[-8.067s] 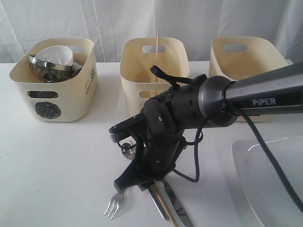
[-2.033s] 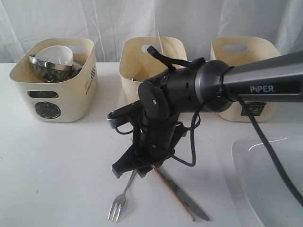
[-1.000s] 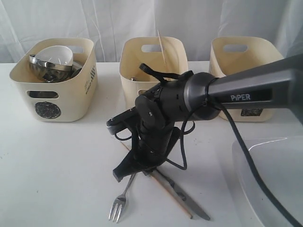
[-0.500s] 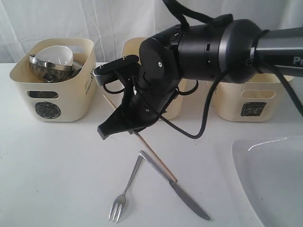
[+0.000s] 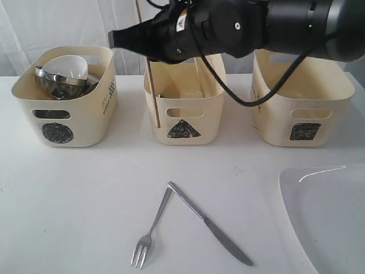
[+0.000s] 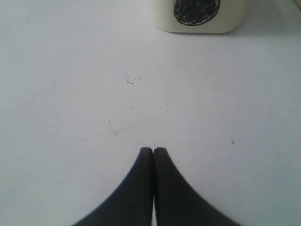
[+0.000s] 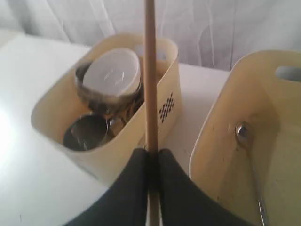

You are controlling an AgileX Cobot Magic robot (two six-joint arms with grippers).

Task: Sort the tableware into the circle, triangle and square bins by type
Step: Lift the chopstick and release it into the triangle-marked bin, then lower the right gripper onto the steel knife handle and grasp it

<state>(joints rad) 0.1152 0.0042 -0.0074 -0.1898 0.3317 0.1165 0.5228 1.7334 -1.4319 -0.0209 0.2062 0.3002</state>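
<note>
Wooden chopstick [image 7: 149,70] is pinched between the closed jaws of the right gripper [image 7: 150,151]. It stands upright in the air, in front of the left wall of the triangle bin [image 5: 194,108] and near the circle bin [image 5: 80,114]. Fork [image 5: 154,225] and knife [image 5: 211,224] lie on the table [image 5: 68,200], handle ends meeting. The left gripper [image 6: 153,151] is fully closed and holds nothing.

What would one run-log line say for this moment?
right jaws: shut on chopstick | chopstick: upright near triangle bin | fork, knife: on table
</note>
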